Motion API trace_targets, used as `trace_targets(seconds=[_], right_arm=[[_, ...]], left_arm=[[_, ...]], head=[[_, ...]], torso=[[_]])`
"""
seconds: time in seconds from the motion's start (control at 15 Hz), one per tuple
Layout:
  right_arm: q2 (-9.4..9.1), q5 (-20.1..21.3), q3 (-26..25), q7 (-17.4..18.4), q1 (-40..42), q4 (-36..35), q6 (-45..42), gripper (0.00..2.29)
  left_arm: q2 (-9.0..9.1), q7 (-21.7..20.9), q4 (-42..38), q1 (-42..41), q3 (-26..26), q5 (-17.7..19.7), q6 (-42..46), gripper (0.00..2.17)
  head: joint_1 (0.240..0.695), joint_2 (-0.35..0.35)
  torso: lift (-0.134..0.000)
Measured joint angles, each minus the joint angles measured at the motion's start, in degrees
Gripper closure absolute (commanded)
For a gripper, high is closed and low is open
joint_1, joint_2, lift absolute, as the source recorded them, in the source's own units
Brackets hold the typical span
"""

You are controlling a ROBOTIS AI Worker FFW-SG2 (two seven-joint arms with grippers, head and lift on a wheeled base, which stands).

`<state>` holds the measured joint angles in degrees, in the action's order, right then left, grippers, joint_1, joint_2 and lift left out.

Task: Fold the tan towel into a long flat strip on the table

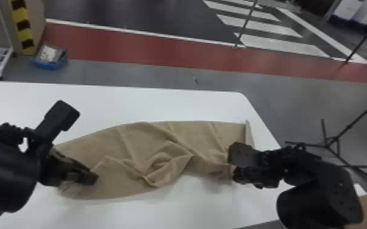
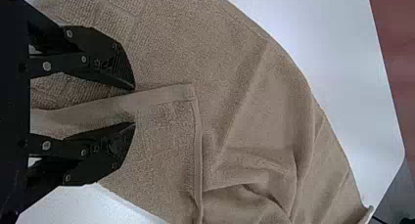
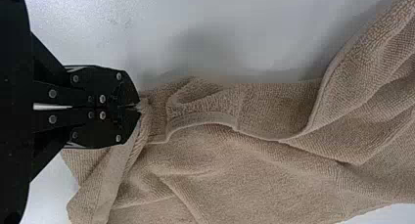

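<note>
While the tan towel (image 1: 94, 143) lies lengthwise on the table (image 1: 173, 105), rumpled and only partly doubled over, the left gripper (image 2: 134, 106) is over its left end, fingers spread apart, nothing pinched, a hemmed edge running between them. Whether the tips touch cloth cannot be told; closing too high might miss, too low might catch several layers. Middle: raised creases and a loose flap, likely to be trapped as lumps if folded without tension. Right end: the right gripper (image 3: 140, 106) is closed on a bunched bit of hem. Pulling from this side alone would probably skew the strip, as the left end is unheld; early release could let the hem slump.
</note>
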<state>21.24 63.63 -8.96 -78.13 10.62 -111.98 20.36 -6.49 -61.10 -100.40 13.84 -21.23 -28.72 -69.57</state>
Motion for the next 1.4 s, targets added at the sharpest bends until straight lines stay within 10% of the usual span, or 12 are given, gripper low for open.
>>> trace_targets(seconds=[0.13,0.6,1.27,1.4], right_arm=[[-0.04,0.0,0.0,0.0,-0.07,0.16,-0.16,1.42],[-0.04,-0.28,0.07,0.0,-1.29,0.65,0.01,1.42],[-3.8,2.38,17.8,3.95,-7.27,0.61,17.44,1.41],[-4.46,2.7,20.66,5.3,-7.92,0.51,21.24,1.41]], left_arm=[[-0.15,0.23,-0.25,-0.52,0.72,0.35,-0.12,1.98],[-2.18,-1.37,-7.56,-5.66,12.24,5.33,3.69,2.01],[-6.63,5.35,8.17,-0.82,29.13,9.52,30.31,1.98],[-7.07,7.04,8.24,-3.18,31.0,9.39,33.03,1.3]], head=[[0.695,-0.35],[0.695,-0.336],[0.695,0.0],[0.695,0.032]], torso=[[-0.123],[-0.123],[-0.123],[-0.123]])
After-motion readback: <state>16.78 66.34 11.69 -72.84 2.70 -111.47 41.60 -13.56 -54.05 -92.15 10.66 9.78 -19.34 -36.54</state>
